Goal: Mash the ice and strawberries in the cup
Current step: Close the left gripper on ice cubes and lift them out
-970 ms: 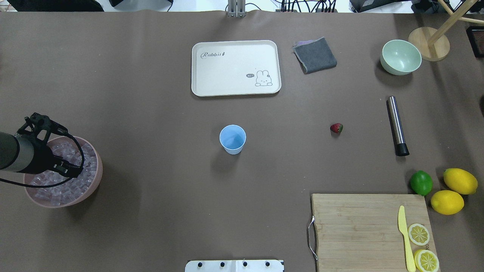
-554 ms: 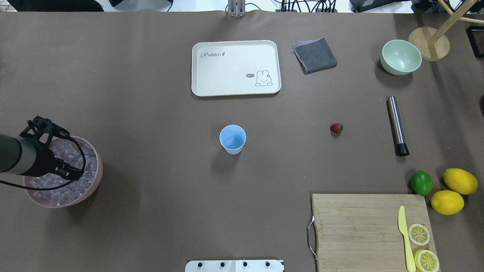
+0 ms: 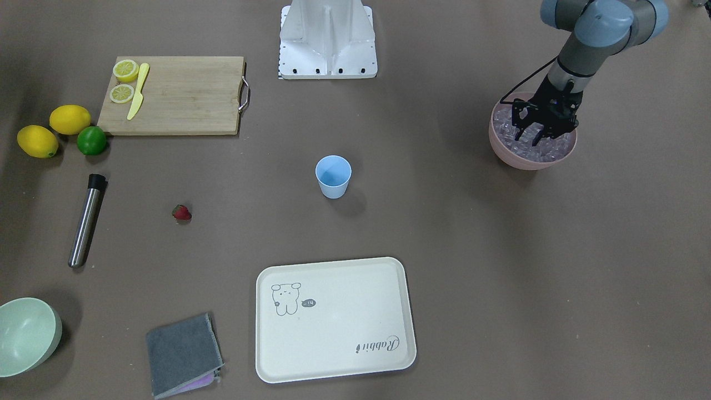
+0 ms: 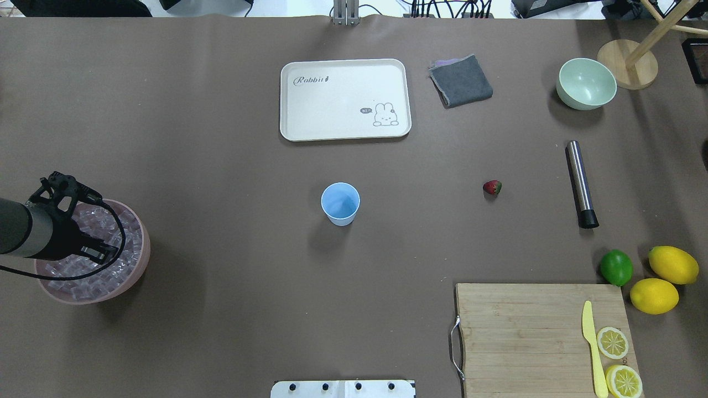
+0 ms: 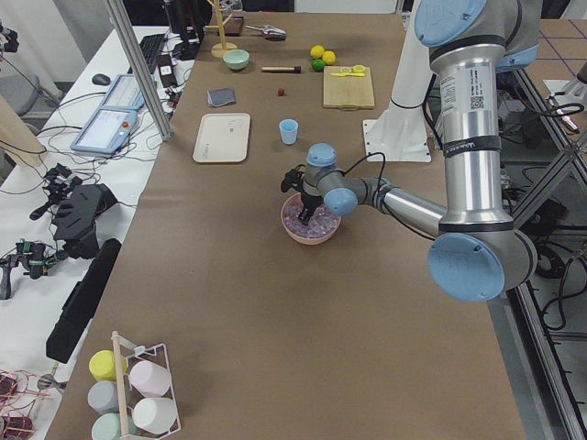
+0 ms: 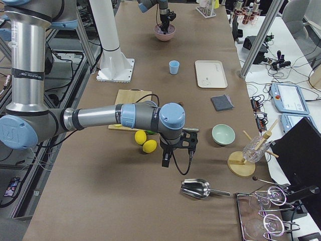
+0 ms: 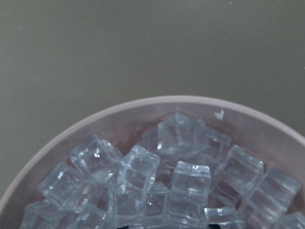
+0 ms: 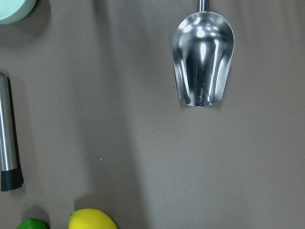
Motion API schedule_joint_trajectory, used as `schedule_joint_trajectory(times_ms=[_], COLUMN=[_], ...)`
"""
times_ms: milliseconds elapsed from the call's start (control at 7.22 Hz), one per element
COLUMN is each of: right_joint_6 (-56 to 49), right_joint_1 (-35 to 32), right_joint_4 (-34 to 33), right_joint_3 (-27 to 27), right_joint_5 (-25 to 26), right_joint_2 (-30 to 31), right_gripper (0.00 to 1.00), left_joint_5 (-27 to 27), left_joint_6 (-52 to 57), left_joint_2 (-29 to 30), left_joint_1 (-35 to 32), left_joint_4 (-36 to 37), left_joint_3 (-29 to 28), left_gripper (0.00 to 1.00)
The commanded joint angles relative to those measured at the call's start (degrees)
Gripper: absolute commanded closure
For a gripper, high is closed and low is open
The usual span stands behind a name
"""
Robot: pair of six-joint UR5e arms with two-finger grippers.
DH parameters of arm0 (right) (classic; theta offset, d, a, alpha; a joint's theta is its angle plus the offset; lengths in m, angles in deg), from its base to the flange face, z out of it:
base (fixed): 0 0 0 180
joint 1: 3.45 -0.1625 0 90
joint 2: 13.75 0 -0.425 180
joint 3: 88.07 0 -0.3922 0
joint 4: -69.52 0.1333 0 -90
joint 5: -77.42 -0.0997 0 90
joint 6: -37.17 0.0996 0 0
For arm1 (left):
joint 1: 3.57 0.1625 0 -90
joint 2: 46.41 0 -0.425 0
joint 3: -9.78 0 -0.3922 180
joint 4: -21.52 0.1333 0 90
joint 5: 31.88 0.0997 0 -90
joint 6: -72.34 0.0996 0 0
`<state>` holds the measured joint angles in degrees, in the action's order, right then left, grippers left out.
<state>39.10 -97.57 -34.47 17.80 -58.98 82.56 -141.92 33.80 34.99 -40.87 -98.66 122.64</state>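
The light blue cup (image 4: 340,202) (image 3: 333,175) stands upright mid-table and looks empty. A small red strawberry (image 4: 492,187) (image 3: 181,212) lies to its right in the overhead view. Ice (image 4: 83,276) (image 7: 186,157) fills a pink bowl (image 4: 141,260) (image 3: 500,144) at the table's left end. My left gripper (image 3: 540,136) (image 4: 77,226) points down into that bowl, its fingers spread and open among the cubes. Only the exterior right view shows my right gripper (image 6: 165,161), hovering over the table beside the lemons, and it is wide open.
A steel muddler (image 4: 581,184) lies right of the strawberry. At the back are a cream tray (image 4: 345,99), a grey cloth (image 4: 461,80) and a pale green bowl (image 4: 586,83). Front right holds a cutting board (image 4: 525,331), a lime (image 4: 616,267) and lemons (image 4: 672,265). A metal scoop (image 8: 204,57) lies below the right wrist.
The left arm has drawn back slightly and sunk, bringing its gripper lower into the ice bowl. Everything else on the table is where it was.
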Motion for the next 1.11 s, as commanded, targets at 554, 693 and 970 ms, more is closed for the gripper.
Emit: schedule_joint_trajectory(times_ms=[554,693,970], right_joint_6=[0.00,0.00,0.00], right_joint_1=[-0.09,-0.09,-0.09], right_joint_4=[-0.07,-0.07,-0.07], right_joint_3=[0.92,1.10,1.19], right_joint_5=[-0.26,-0.26,-0.18], right_joint_2=[0.46,0.46,0.46], right_gripper=[0.00,0.00,0.00], left_joint_5=[-0.43,-0.35,-0.17], left_joint_6=[-0.39,-1.35,-12.11], left_joint_2=[-0.64,2.76,16.62], left_joint_1=[-4.70,-4.71,-4.10], left_joint_4=[0.12,0.12,0.56], left_joint_3=[8.24,8.95,6.25], left_gripper=[1.00,1.00,1.00])
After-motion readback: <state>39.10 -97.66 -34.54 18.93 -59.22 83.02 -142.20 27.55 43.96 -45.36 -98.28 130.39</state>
